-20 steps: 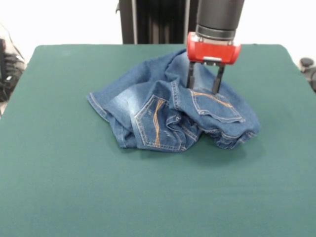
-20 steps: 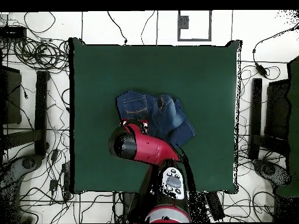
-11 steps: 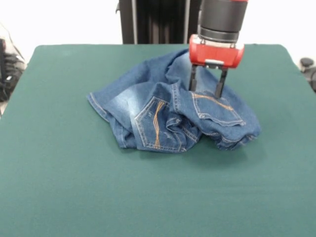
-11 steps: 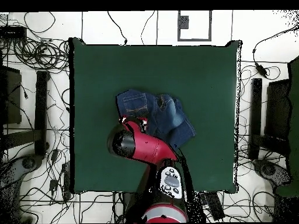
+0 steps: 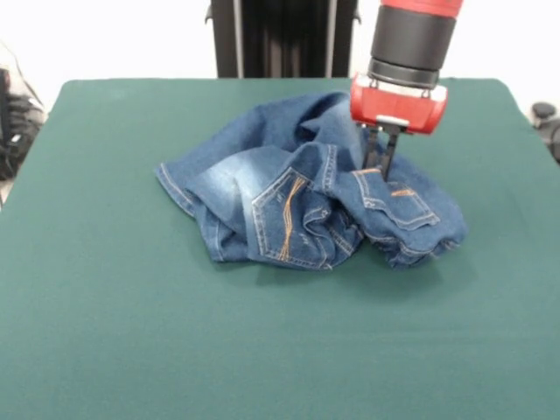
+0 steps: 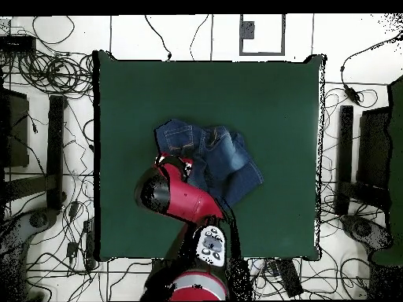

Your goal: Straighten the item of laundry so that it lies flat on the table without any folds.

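Pincer (image 5: pixel 382 164) pinched closed on crumpled jeans (image 5: pixel 289 206) atop table (image 5: pixel 131 332).

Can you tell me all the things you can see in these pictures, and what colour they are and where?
jeans: one small pair, blue denim with faded whitish patches and orange stitching on the pockets, crumpled in a heap a little past the middle of the table.
table: one, covered in dark green cloth, filling most of the front view and the middle of the overhead view.
cables: many, black, tangled on the white floor around the table in the overhead view.
dark stands: black uprights on the floor at both sides of the table.
arm: one, red and black, reaching over the jeans.
gripper: one, red body with black fingers, pinched shut on a fold of the jeans.
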Robot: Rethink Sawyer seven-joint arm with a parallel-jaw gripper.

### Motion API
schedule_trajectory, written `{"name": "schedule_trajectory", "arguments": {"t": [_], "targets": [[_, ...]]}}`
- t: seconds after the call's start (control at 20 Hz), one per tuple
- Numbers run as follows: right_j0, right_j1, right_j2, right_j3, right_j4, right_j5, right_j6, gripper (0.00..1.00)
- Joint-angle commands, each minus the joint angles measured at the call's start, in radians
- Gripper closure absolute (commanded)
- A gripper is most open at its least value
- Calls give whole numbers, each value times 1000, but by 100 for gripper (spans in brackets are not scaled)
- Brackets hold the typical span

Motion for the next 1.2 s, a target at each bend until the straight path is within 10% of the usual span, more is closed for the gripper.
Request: {"name": "schedule_trajectory", "arguments": {"t": [0.05, 0.4, 1.2], "targets": [[84, 36, 17, -11, 119, -17, 298, 100], [50, -122, 61, 78, 85, 102, 284, 100], [276, -356, -218, 28, 84, 597, 441, 100]]}}
